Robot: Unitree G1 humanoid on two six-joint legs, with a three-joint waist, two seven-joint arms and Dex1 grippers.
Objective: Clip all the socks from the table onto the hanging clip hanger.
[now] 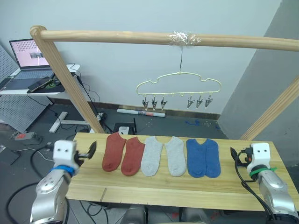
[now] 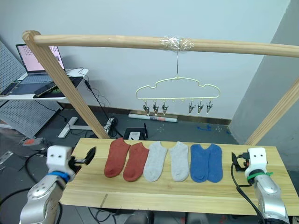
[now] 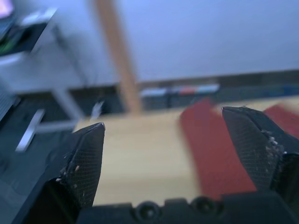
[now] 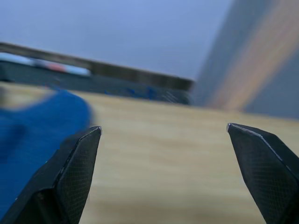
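Observation:
Lying in a row on the table (image 1: 163,189) are two rust-red socks (image 1: 114,151), two light grey socks (image 1: 152,155) and two blue socks (image 1: 204,157). Above and behind them the pale-yellow clip hanger (image 1: 180,84) hangs by its hook from the top pole, its small metal clips (image 1: 154,102) all bare. My left gripper (image 1: 88,153) hovers open at the table's left end, just left of the red socks (image 3: 210,149). At the right end my right gripper (image 1: 235,156) is open and holds nothing, with a blue sock (image 4: 28,144) a short way off.
A round wooden pole frame (image 1: 117,36) spans the table, with slanted legs (image 1: 70,84) behind its left and right ends. At the back left a desk (image 1: 32,88) carries a laptop (image 1: 30,58). Cables and a white tube (image 1: 140,112) lie on the floor behind.

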